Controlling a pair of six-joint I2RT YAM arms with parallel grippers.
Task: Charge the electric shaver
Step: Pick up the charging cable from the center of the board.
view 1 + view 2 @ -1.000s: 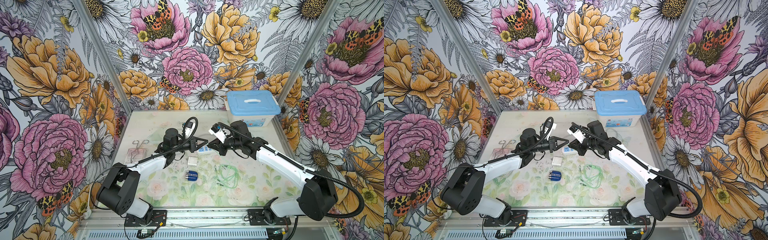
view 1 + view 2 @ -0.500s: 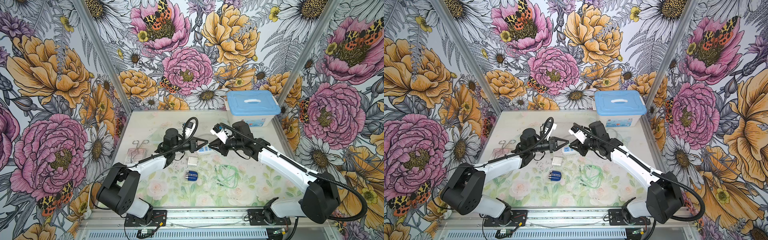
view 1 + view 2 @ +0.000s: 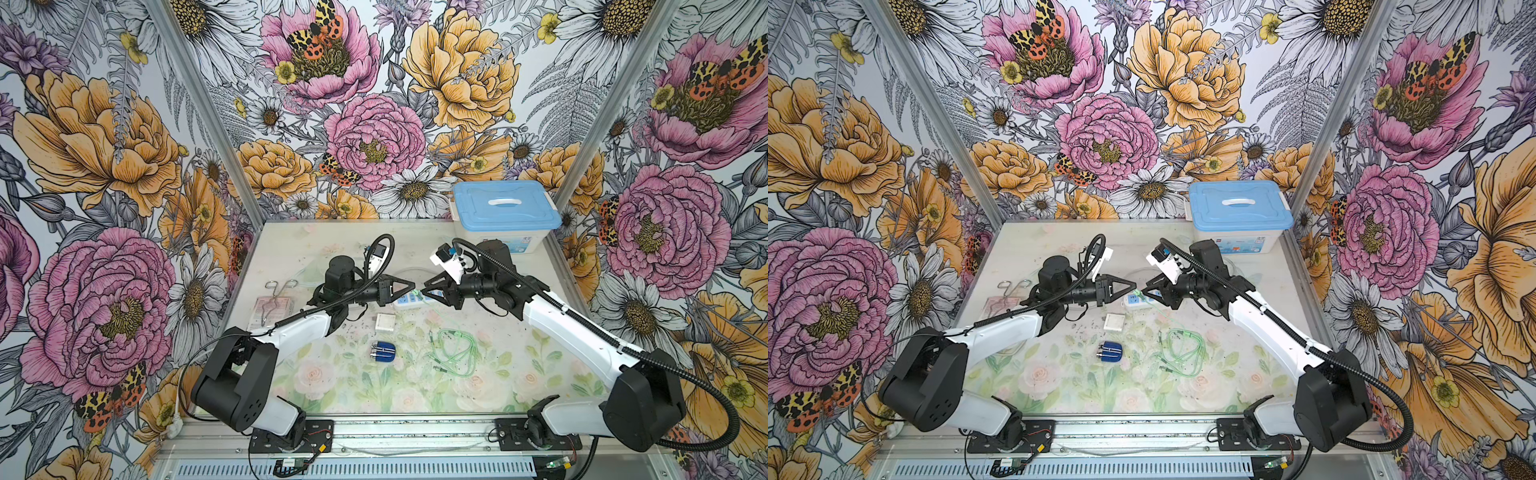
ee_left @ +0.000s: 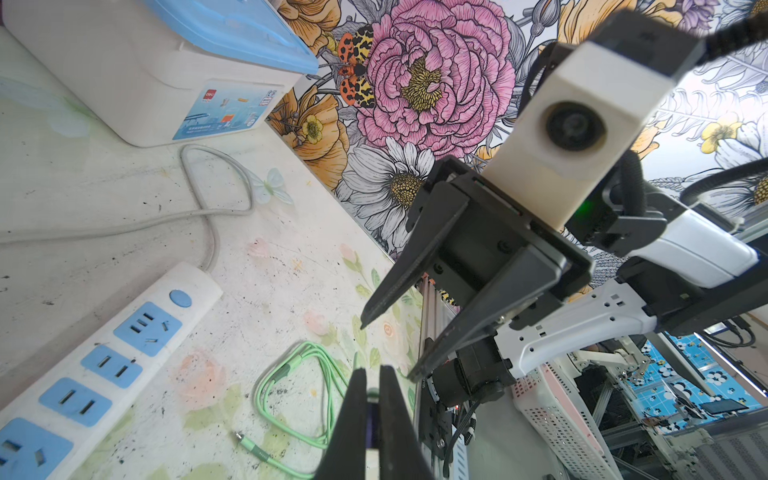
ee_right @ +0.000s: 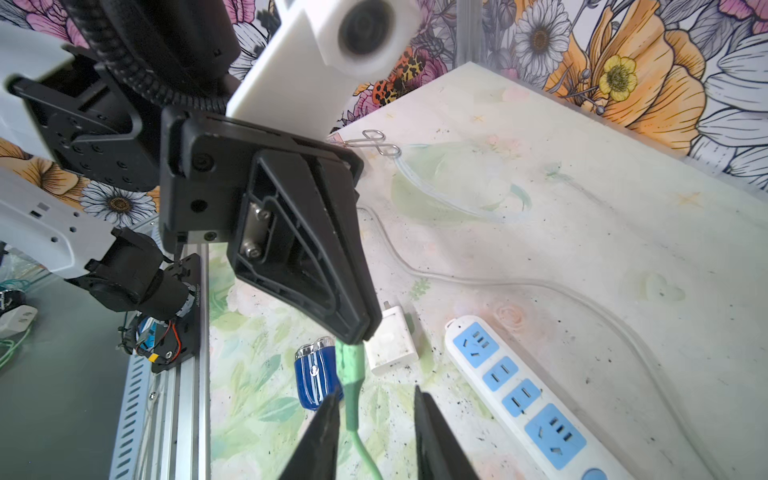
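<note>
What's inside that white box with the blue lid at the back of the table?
Its contents do not show. The blue lid sits closed on the white box, whose walls are not see-through. Only a printed label on its side is visible.

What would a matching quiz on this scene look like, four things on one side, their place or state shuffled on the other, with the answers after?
1. electric shaver
2. left gripper
3. right gripper
4. blue-lidded box

A. open, jaws either side of the green cable
B. lying loose on the table, near the white charger
C. shut on the green cable's plug end
D. back right corner of the table

Pairs: 1-B, 2-C, 3-A, 4-D
</note>
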